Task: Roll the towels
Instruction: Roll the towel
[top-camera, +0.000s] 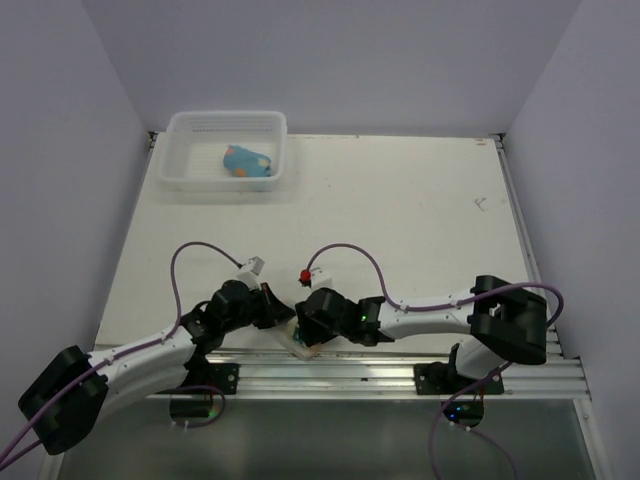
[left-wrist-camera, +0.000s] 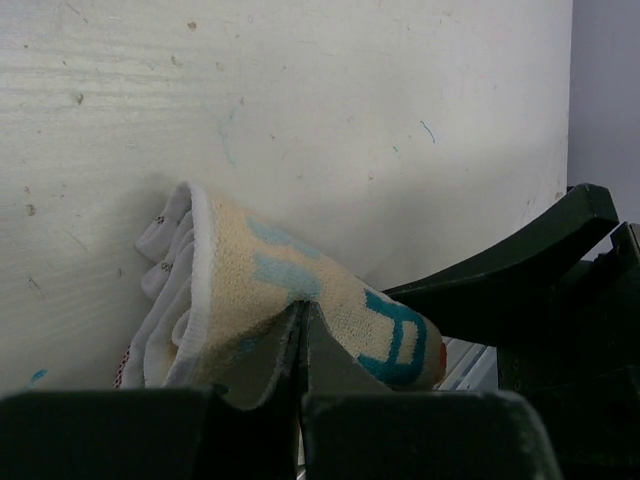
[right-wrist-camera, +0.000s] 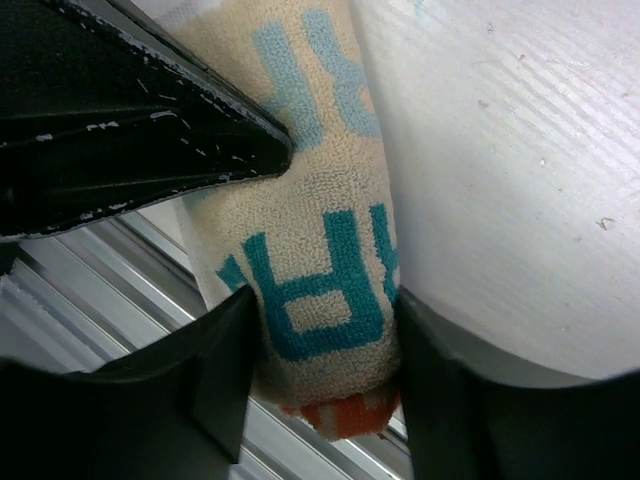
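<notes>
You are gripping the cream towel (right-wrist-camera: 320, 150) with your right gripper (right-wrist-camera: 322, 345). Its two fingers are standing partly spread, one on each side of the rolled cloth. Both are pressing against the roll, so the towel is filling the gap between them. The teal lettering is facing the right wrist camera, and an orange-printed end is poking out just below the fingers. The roll is stretching away ahead of the right fingertips. It is lying on the table (top-camera: 400, 220), with its near end sitting at the aluminium rail (right-wrist-camera: 90, 300) along the table's edge.

Your left gripper (left-wrist-camera: 300, 325) is meeting the same roll from the opposite side, its jaws pressed flat together with no gap showing. Its tips are resting against the upper face of the roll and no cloth is draping over them. You cannot tell whether a layer is pinched between them. Seen from the right wrist, one left finger is lying across the roll just beyond your right fingers, touching it.

The blue towel (top-camera: 248, 162) is sitting far ahead of both grippers and off to the left. It is bunched inside the white basket (top-camera: 180, 178), well apart from the cream one.
</notes>
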